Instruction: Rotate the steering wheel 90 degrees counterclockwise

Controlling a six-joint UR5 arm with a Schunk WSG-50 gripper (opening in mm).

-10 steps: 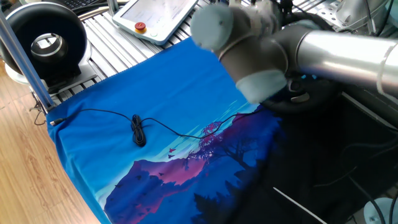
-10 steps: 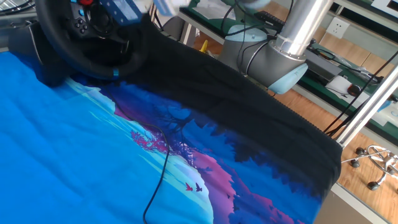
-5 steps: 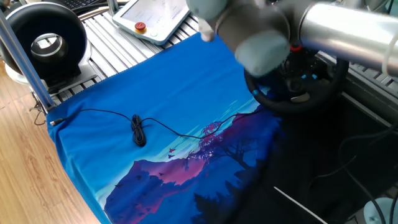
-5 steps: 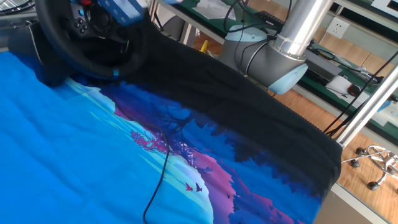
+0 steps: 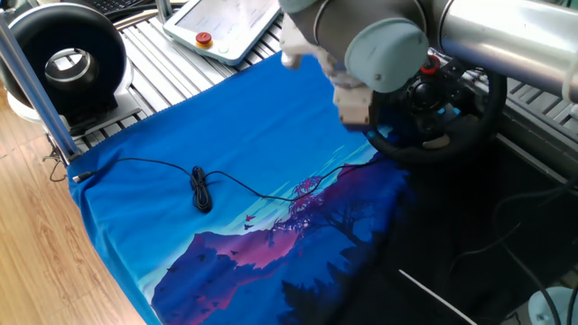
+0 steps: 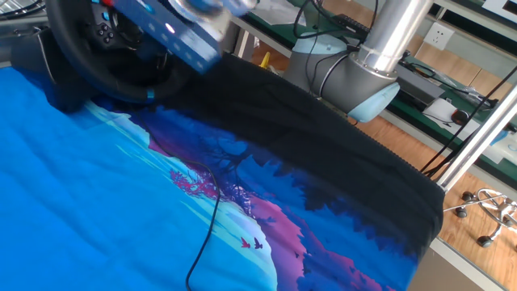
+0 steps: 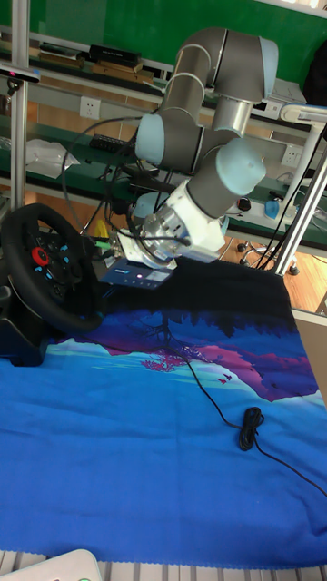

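Note:
The steering wheel point(image 7: 23, 272) stands upright at the left of the tall fixed view, black rim, red dial on its hub. It also shows as the steering wheel point(image 5: 474, 122) behind the arm and as the steering wheel point(image 6: 81, 69) with a blue stripe low on its rim. My gripper point(image 7: 107, 258), with a blue body, hangs just right of the rim, fingers pointing at the wheel. Motion blur smears the gripper point(image 6: 179, 36) in the other fixed view. How far apart the fingers stand is not visible. I cannot tell whether they touch the rim.
A blue printed cloth point(image 5: 226, 144) covers the table, dark on the wheel's side. A black cable with a coiled bundle point(image 5: 200, 190) lies across it. A thick black ring device point(image 5: 68, 54) and a teach pendant point(image 5: 226, 23) sit beyond the cloth's far edge. A metal post point(image 5: 36, 86) stands there.
The arm's wrist has swung up and aside, uncovering more of the wheel. The blue gripper body has shifted down and right along the wheel's rim. The wheel looks unmoved.

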